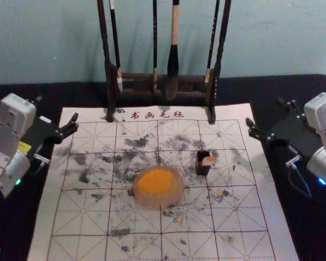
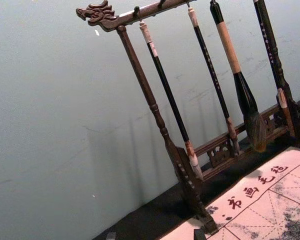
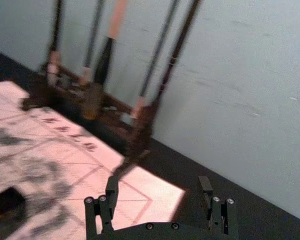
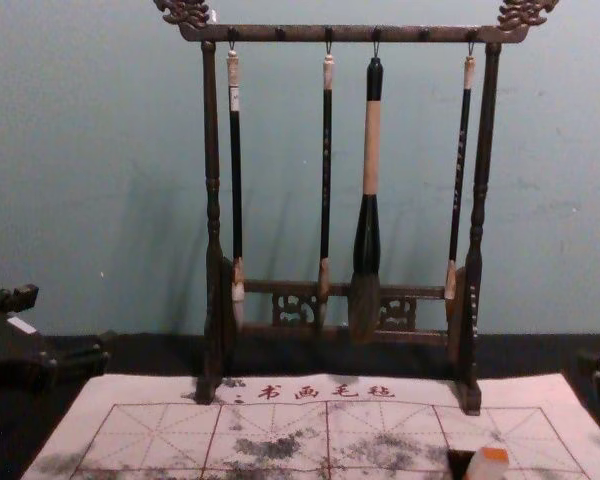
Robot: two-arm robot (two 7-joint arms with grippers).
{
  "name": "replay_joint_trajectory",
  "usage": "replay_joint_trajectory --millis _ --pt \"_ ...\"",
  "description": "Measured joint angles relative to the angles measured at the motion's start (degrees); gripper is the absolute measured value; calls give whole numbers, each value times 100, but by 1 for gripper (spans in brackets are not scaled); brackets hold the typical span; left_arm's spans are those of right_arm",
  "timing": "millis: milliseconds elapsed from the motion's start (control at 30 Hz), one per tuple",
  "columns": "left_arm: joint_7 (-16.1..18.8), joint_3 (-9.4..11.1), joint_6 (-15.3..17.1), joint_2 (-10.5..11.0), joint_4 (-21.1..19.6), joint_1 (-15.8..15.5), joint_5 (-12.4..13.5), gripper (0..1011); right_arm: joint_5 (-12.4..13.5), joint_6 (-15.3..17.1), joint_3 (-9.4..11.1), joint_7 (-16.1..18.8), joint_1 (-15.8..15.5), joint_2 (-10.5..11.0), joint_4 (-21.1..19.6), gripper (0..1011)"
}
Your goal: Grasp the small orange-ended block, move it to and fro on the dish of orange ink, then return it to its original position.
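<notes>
The left gripper [image 1: 56, 113] is hovering by the far left corner of the mat [image 1: 280, 239], its fingers standing apart. The right gripper [image 1: 267, 116] is hovering by the far right corner, its fingers also standing apart. The orange-ended block [image 1: 208, 161] is resting at the dark holder [image 1: 202, 170], between the ink dish [image 1: 175, 199] and the mat's right edge. The brush rack [image 1: 136, 77] is standing at the far edge.

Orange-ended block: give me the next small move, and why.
Probably ease the right gripper toward the block: it sits at the black holder, on that gripper's side of the ink dish, and the gripper is open and empty.
</notes>
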Motion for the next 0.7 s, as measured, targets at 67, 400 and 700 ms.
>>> replay_joint_trajectory --millis 67,400,700 --pt "0 0 0 0 0 0 0 1002 71 -70 -21 328 -38 107 -69 1000" --pt "0 0 0 0 0 0 0 1001 429 -347 -244 1996 3 471 -111 1002" --pt "0 0 0 0 0 0 0 1001 519 -453 -496 3058 377 313 287 1002"
